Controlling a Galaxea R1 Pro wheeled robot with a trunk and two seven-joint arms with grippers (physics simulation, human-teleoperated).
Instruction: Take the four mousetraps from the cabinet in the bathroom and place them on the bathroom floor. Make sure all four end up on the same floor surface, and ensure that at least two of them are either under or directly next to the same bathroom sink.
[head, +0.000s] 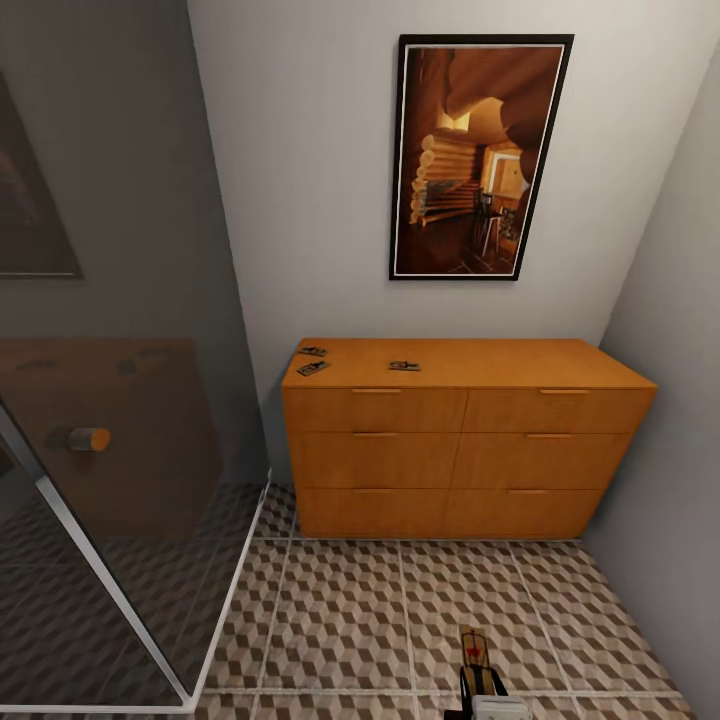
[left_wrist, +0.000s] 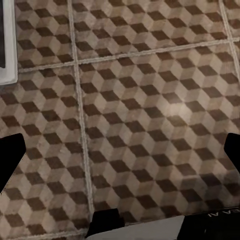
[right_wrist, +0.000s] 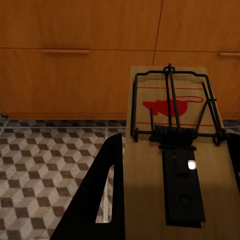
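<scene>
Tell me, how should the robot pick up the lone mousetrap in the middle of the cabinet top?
Probably from above, pinching the two long edges of the board. That mousetrap lies flat on the cabinet, apart from the two at the left end, so nothing crowds it. The right gripper already holds a mousetrap.

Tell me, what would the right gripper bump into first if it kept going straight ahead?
Probably the orange-brown wooden cabinet: the right gripper, holding a brown wooden mousetrap, points at its drawer fronts. Depth is unclear.
</scene>
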